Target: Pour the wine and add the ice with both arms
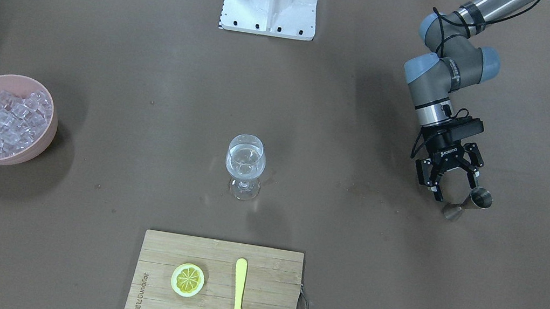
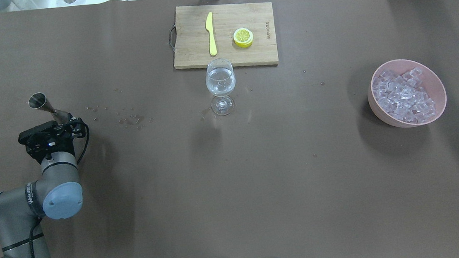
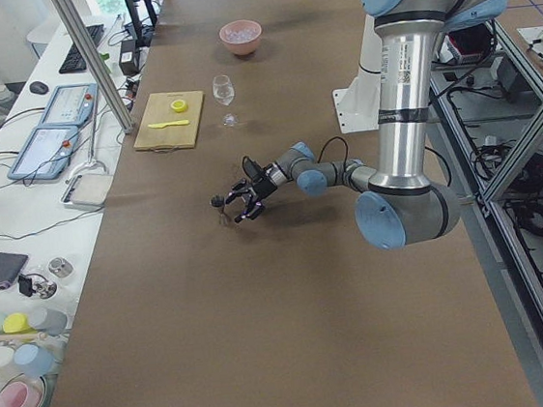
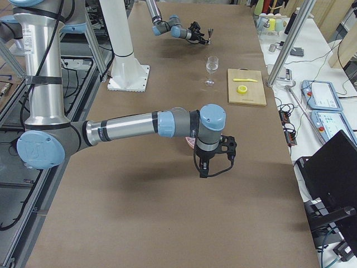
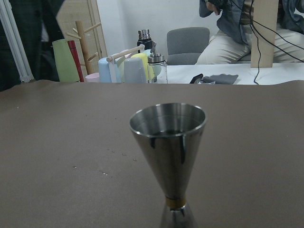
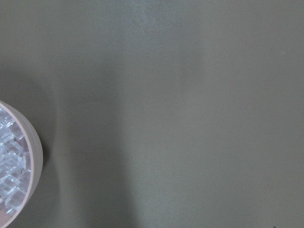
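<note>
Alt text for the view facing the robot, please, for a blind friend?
The open left gripper is beside a steel jigger on a table. Mid-table stands a glass of clear wine; a pink bowl of ice at left, a cutting board with lemon slice and knife below.

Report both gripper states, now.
Left gripper: open, holding nothing; the jigger stands free right beside it.
Right gripper: open, holding nothing; it shows only in the exterior right view.
</note>
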